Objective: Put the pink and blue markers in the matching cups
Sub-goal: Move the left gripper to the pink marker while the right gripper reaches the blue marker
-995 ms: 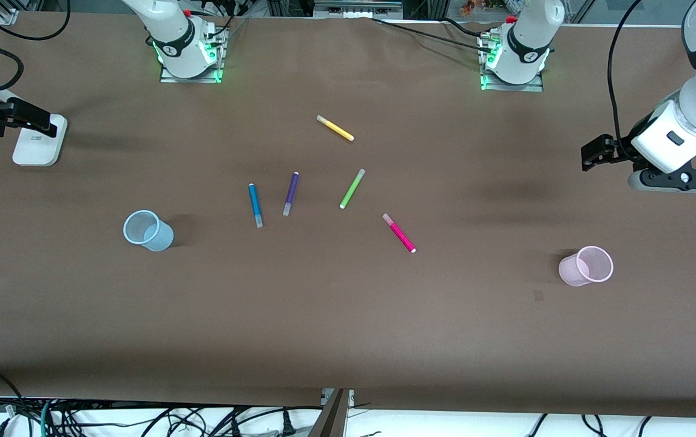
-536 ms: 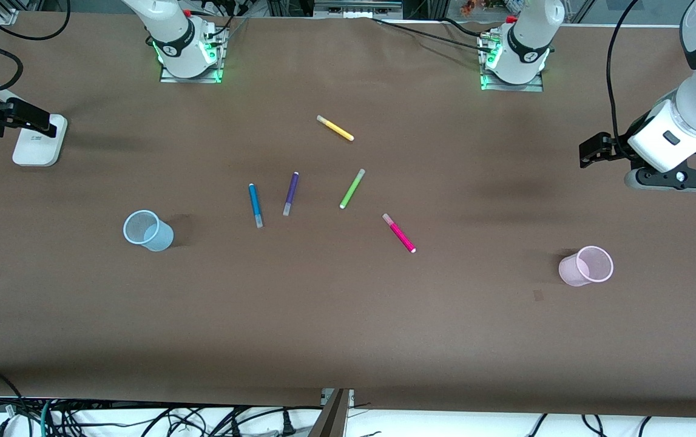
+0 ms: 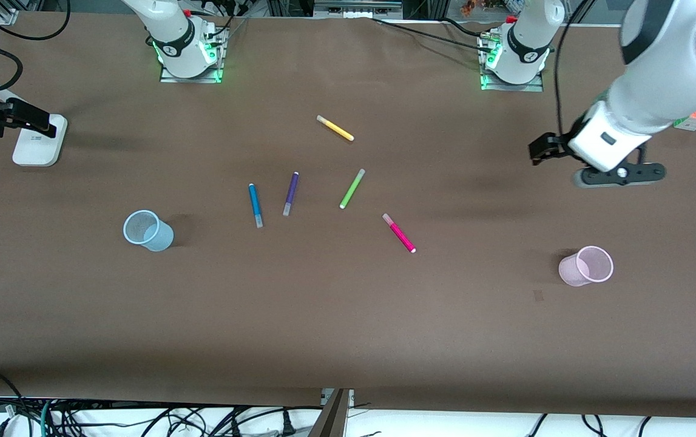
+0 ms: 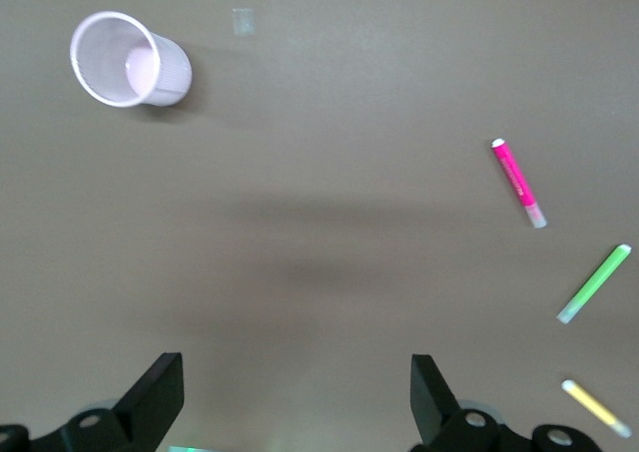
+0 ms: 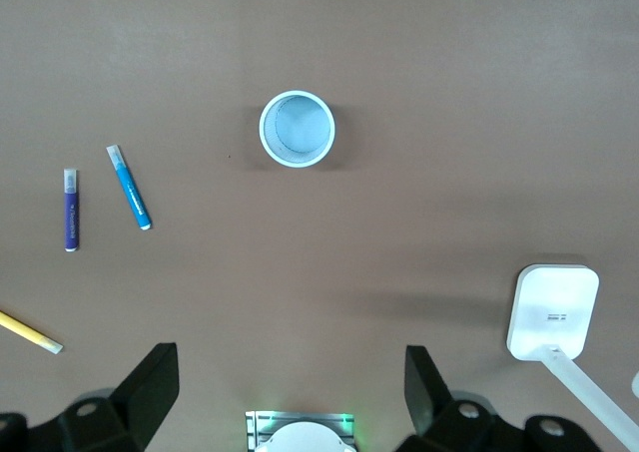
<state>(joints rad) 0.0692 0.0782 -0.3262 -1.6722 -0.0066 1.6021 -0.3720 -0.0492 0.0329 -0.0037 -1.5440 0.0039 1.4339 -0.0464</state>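
Note:
The pink marker [image 3: 398, 232] and the blue marker [image 3: 255, 205] lie flat near the table's middle. The pale blue cup [image 3: 147, 230] stands upright toward the right arm's end. The pale pink cup [image 3: 586, 266] stands upright toward the left arm's end. My left gripper [image 3: 618, 175] hangs over bare table at that end; it is open and empty [image 4: 295, 392]. Its wrist view holds the pink cup [image 4: 130, 60] and pink marker [image 4: 519, 183]. My right gripper [image 5: 290, 382] is open and empty, high over its own base, at the left edge of the front view. Its wrist view shows the blue cup [image 5: 297, 128] and blue marker [image 5: 129, 187].
A purple marker [image 3: 290, 193], a green marker [image 3: 352, 188] and a yellow marker [image 3: 335, 128] lie among the task markers. A white stand base [image 3: 38, 142] with a white pole on it sits at the right arm's end. A small orange box [image 3: 692, 118] sits at the left arm's end.
My left arm has swung toward the middle of the table, its gripper still open. The markers, the cups and the right arm have not moved.

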